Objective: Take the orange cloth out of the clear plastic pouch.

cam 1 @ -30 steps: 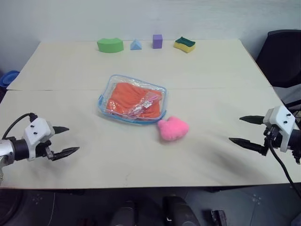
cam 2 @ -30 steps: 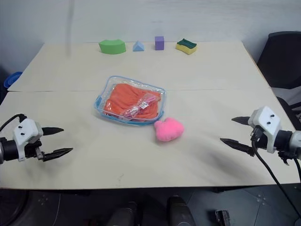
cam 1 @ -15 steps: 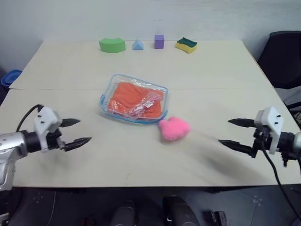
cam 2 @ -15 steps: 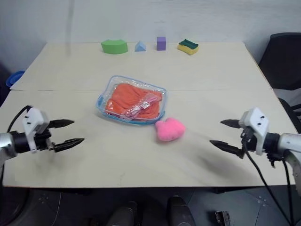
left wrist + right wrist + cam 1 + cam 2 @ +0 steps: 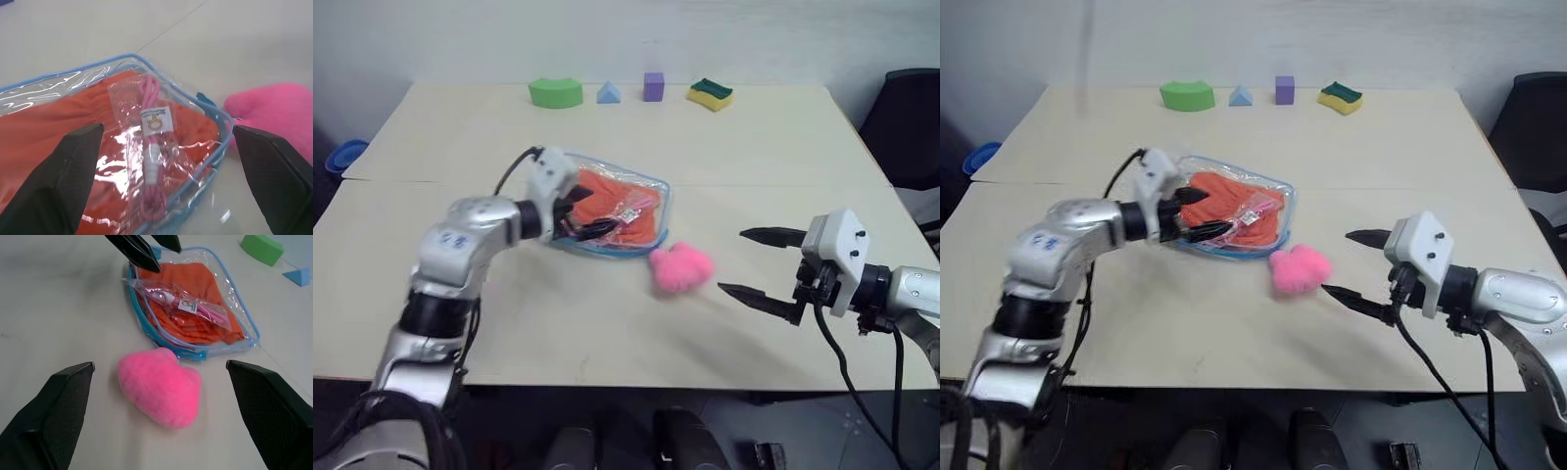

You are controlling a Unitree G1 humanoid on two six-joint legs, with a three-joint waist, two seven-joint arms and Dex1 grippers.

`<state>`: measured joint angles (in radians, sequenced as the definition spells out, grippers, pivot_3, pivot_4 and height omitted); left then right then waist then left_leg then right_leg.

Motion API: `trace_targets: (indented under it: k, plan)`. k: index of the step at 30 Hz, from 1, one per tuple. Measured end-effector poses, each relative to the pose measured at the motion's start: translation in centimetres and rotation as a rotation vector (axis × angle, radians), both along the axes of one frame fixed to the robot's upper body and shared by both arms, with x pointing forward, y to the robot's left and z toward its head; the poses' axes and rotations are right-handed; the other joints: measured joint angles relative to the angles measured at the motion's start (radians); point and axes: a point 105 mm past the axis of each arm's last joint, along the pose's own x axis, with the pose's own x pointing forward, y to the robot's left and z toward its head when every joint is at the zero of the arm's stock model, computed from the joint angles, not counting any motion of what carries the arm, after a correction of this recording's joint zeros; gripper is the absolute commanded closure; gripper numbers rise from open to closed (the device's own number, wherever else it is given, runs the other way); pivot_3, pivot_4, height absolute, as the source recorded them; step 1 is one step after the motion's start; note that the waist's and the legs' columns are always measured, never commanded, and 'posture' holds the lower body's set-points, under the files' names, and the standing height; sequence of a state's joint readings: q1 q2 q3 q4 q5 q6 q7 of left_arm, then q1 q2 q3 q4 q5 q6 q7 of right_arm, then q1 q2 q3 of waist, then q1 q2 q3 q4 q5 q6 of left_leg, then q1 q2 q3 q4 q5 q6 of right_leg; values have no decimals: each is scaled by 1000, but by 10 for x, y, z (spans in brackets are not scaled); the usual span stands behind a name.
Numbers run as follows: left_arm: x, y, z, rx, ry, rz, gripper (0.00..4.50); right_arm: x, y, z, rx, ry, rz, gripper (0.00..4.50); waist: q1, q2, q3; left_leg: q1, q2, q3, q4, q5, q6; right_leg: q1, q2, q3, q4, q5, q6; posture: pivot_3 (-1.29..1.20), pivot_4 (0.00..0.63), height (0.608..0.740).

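Left eye view: clear plastic pouch (image 5: pixel 651 186) flat, lengthwise left-right.

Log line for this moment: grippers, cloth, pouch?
left gripper: open, over pouch | right gripper: open, near pink plush | cloth: inside pouch | packet: on pouch

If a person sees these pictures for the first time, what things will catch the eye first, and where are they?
The orange cloth glows inside the clear plastic pouch at the middle of the table, with a slim packet of pink contents lying on top. The left gripper hangs open at the pouch's left end. A pink plush lump lies just beside the pouch's near right corner, between it and the open right gripper.
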<state>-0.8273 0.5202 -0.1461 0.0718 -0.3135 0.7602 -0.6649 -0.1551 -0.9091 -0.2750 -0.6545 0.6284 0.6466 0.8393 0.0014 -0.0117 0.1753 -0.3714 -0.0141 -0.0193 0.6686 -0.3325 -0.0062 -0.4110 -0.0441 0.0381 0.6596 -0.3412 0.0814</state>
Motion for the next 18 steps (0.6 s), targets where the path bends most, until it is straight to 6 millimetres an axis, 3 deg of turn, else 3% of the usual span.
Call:
trace_targets:
  k: [7, 11, 18]
  plan:
    - [34, -28, -25, 85, 58, 39, 25, -2, 16, 8, 23, -36, 19, 0, 0, -2, 1, 0, 0, 0, 1, 0, -1, -1, 0, 0, 0, 0, 0, 0, 150, 740]
    - [41, -30, -36, 127, 78, 55, 881, 0, 16, 9, 27, -45, -1, 0, 0, -2, 1, 0, 0, 0, 1, 0, -1, -1, 0, 0, 0, 0, 0, 0, 150, 740]
    - [44, -28, -42, 162, 71, 75, 3050, 0, 14, 7, 28, -42, -14, 0, 5, -2, 1, -1, 0, 0, 2, 1, -1, -1, 0, 1, 0, 0, 0, 0, 150, 740]
